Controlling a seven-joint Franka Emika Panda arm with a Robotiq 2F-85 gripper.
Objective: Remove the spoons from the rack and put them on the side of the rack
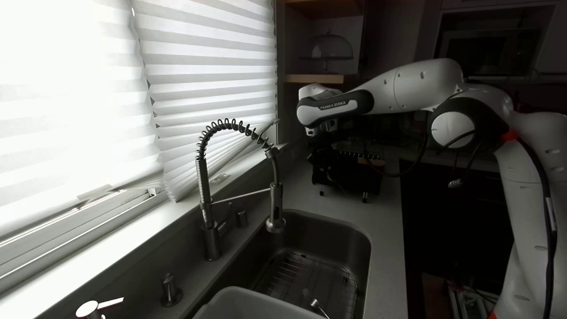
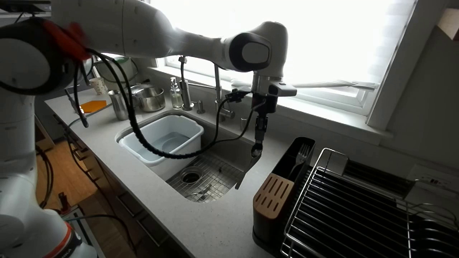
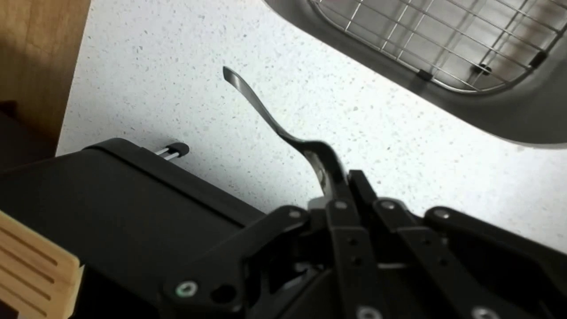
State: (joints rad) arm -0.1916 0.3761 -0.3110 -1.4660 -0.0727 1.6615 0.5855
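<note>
In an exterior view my gripper [image 2: 257, 147] points down, shut on a metal spoon [image 2: 247, 171] whose dark handle slants downward. The wrist view shows the spoon [image 3: 266, 116] leaving the fingertips over the speckled counter, its curved bowl end close to the fingers; whether its tip touches anything I cannot tell. Beside it stands the rack [image 2: 265, 224], a narrow black box with a slotted wooden top on one part. A fork [image 2: 301, 157] leans inside the rack's uncovered part, tines up. At lower left of the wrist view the rack [image 3: 146, 199] shows its black side.
A wire dish rack [image 2: 322, 200] adjoins the black holder. The sink [image 1: 328, 226] lies on the opposite side, with a coiled faucet [image 1: 201, 177] behind, a white tub [image 2: 179, 157] and a fork [image 2: 203, 193] on its grid. The counter [image 2: 222, 222] runs between sink and holder.
</note>
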